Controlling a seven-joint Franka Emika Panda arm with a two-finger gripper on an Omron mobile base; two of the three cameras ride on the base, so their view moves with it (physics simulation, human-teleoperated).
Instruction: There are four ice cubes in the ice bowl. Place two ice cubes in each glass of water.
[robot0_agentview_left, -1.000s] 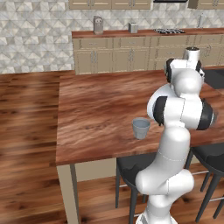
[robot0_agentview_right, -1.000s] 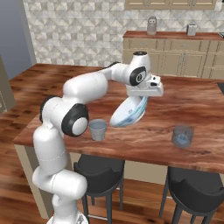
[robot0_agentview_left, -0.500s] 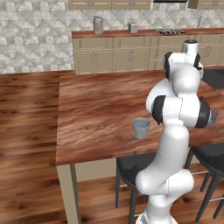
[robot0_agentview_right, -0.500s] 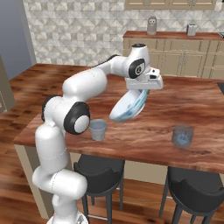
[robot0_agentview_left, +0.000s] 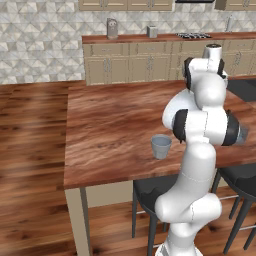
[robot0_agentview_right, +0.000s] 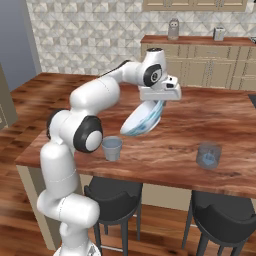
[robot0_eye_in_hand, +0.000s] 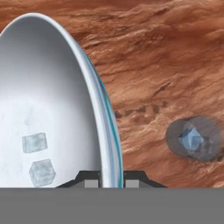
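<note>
My gripper (robot0_agentview_right: 159, 101) is shut on the rim of the ice bowl (robot0_agentview_right: 144, 118), a pale glossy bowl that hangs steeply tilted above the table between the two glasses. In the hand view the rim runs between my fingertips (robot0_eye_in_hand: 89, 178), and two ice cubes (robot0_eye_in_hand: 34, 142) (robot0_eye_in_hand: 42, 172) lie inside the ice bowl (robot0_eye_in_hand: 52, 100). One glass of water (robot0_agentview_right: 112, 148) (robot0_agentview_left: 161, 146) stands near the front edge. The other glass (robot0_agentview_right: 208, 155) (robot0_eye_in_hand: 194, 139) stands to the right with an ice cube (robot0_eye_in_hand: 190, 139) in it.
The wooden table (robot0_agentview_right: 200, 120) stretches wide around the glasses. Dark stools (robot0_agentview_right: 112, 192) stand under its front edge. Wooden cabinets (robot0_agentview_right: 200, 65) with small items line the back wall. My own arm hides most of the right-hand glass in the left base view.
The hand has risen a little and shifted slightly left with the bowl, and the bowl now hangs more steeply on edge. The glasses have not moved.
</note>
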